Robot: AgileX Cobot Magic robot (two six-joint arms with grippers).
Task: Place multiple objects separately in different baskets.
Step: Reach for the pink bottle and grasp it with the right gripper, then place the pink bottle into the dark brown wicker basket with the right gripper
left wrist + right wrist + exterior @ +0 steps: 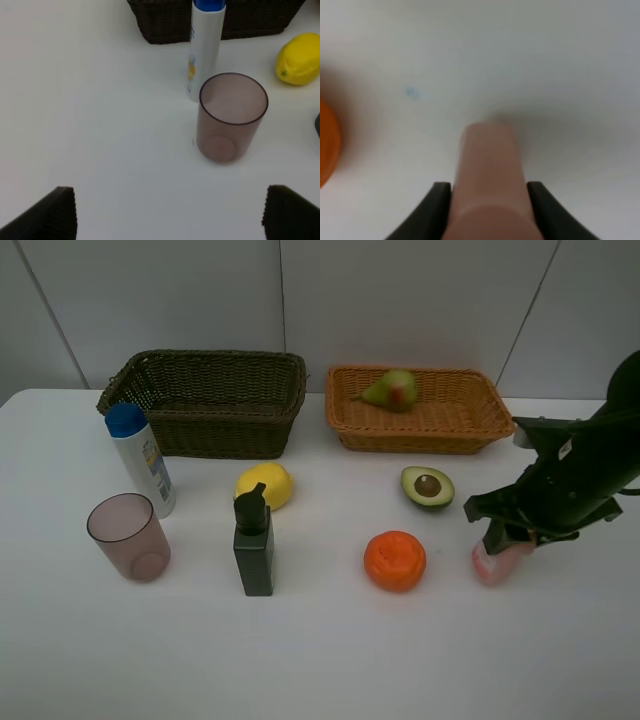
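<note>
My right gripper (505, 533) is shut on the pink bottle (497, 562), at the table's right; in the right wrist view its fingers clamp the pink bottle (490, 180) on both sides. The pear (392, 390) lies in the light tan basket (345, 420). The dark basket (215, 425) stands to its left. On the table sit the avocado half (428, 487), orange (395, 560), lemon (264, 485), dark green pump bottle (253, 543), white blue-capped bottle (141, 458) and pinkish cup (129, 536). My left gripper (167, 212) is open, apart from the cup (231, 117).
The white table ends at a pale wall just behind both baskets. In the left wrist view the blue-capped bottle (206, 47) stands right behind the cup, with the lemon (299, 65) off to one side.
</note>
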